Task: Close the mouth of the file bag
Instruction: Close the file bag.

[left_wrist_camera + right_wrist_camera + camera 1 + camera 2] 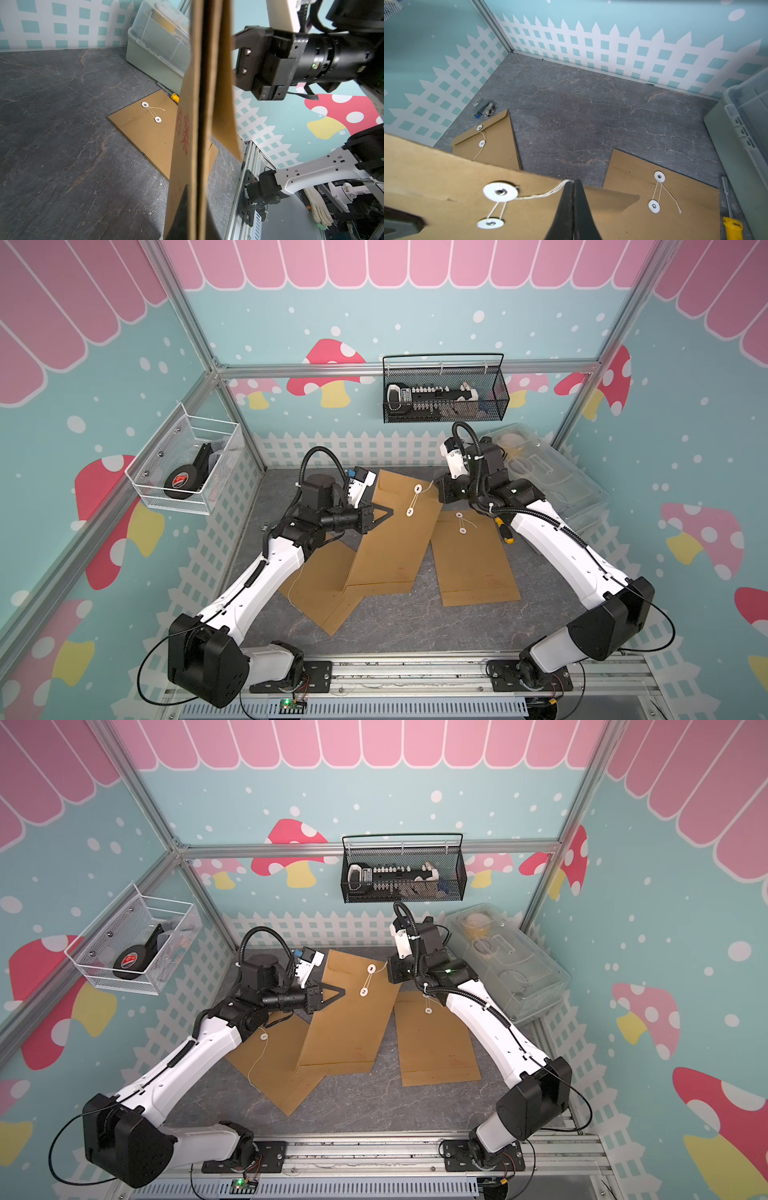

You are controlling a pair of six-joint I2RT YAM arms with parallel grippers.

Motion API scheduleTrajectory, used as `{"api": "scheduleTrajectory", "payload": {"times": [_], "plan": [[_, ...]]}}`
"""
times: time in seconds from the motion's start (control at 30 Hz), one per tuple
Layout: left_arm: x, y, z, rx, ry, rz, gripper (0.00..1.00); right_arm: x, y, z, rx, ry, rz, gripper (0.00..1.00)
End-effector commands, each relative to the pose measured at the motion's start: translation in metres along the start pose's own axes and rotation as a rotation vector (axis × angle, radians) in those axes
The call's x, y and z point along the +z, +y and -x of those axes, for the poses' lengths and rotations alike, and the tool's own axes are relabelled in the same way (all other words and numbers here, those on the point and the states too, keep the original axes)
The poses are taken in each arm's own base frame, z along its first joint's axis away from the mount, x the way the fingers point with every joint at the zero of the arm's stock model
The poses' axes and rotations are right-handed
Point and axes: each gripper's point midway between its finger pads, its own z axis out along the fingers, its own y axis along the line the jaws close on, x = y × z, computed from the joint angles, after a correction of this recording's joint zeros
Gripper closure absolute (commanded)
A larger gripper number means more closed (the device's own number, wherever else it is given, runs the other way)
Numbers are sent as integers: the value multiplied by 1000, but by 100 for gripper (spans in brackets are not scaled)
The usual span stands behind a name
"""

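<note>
A brown file bag [395, 539] [349, 1027] is held up tilted over the table, its lower end resting near the table. My left gripper [388, 512] [196, 199] is shut on the bag's side edge [187, 104], one finger on each face. The flap lies folded down, with white string running twice between the two white washers [500, 192] [490, 223]. From the upper washer the string [546, 194] leads to my right gripper [574, 181], which is shut on it just past the bag's top corner. In both top views the right fingertips are hidden under the wrist.
Two more file bags lie flat: one on the right [473, 560] with wound string, one on the left [320, 585] partly under the held bag. A yellow-handled screwdriver [505, 531] and a clear plastic box [552, 477] are at the right. A small metal fitting [485, 109] lies by the left wall.
</note>
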Motion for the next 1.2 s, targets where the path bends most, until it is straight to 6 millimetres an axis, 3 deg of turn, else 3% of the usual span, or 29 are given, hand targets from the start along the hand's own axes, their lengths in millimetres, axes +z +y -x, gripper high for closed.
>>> {"api": "scheduleTrajectory", "payload": {"times": [0.0, 0.47, 0.87, 1.17], "plan": [[-3, -14, 6, 54, -8, -39, 100, -3, 1, 6, -5, 11, 3, 100], [2, -9, 3, 47, 5, -34, 100, -2, 27, 33, -26, -18, 88, 100], [4, -6, 2, 45, 6, -27, 100, -9, 54, 28, -54, -11, 149, 100], [3, -7, 2, 43, 4, -25, 100, -6, 94, 24, -65, -17, 286, 100]]}}
